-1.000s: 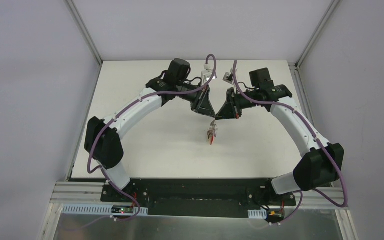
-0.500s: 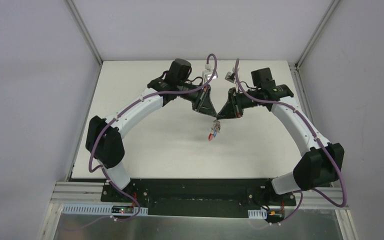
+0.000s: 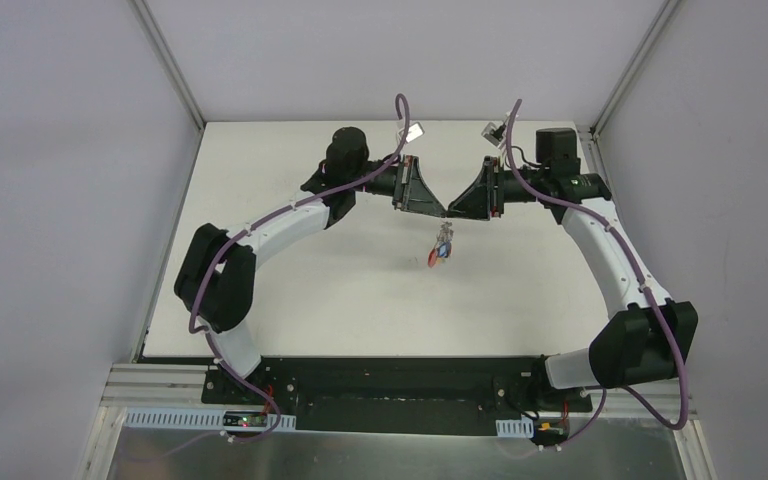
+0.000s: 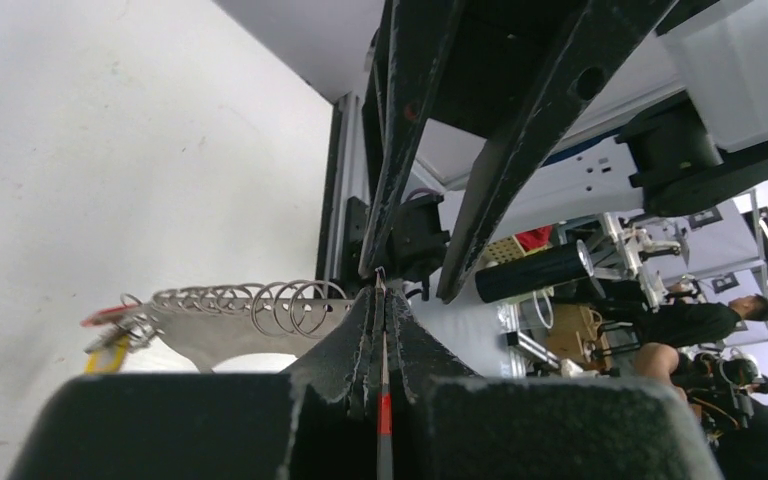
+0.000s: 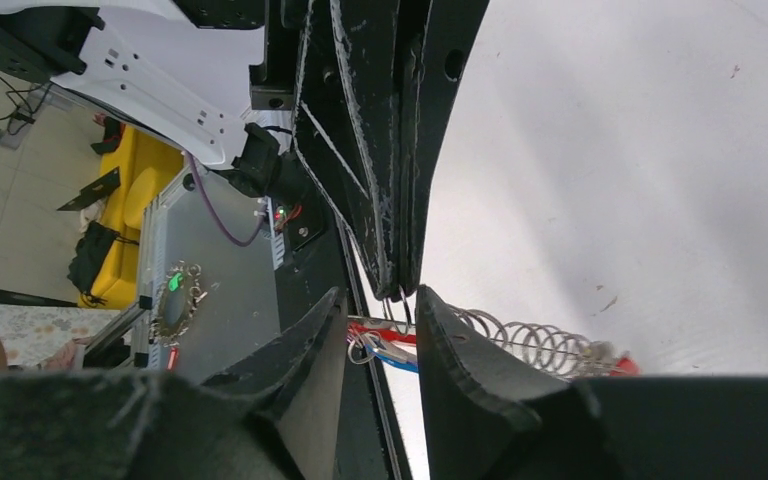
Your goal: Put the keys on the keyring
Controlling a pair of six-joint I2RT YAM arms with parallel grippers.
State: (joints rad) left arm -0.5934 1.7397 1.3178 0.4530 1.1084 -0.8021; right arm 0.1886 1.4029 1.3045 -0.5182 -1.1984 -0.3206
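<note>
My left gripper (image 3: pixel 443 211) and right gripper (image 3: pixel 451 213) meet tip to tip, so each blocks the other's way straight ahead. My left pair is pressed together, with no gap to pass through. The slot between my parted right fingers (image 5: pixel 440 330) is crowded by the left tips and the keyring (image 3: pixel 442 245), which hangs just under both tips. Out to either side of my fingers the table (image 3: pixel 300 280) lies open.

The left gripper (image 3: pixel 441 211) and right gripper (image 3: pixel 451 212) are meeting tip to tip above the table (image 3: pixel 290 275). The keyring (image 4: pixel 222 322) is hanging just below both tips, one end lying between the left fingers, with the keys (image 3: pixel 441 248) dangling beneath.
</note>
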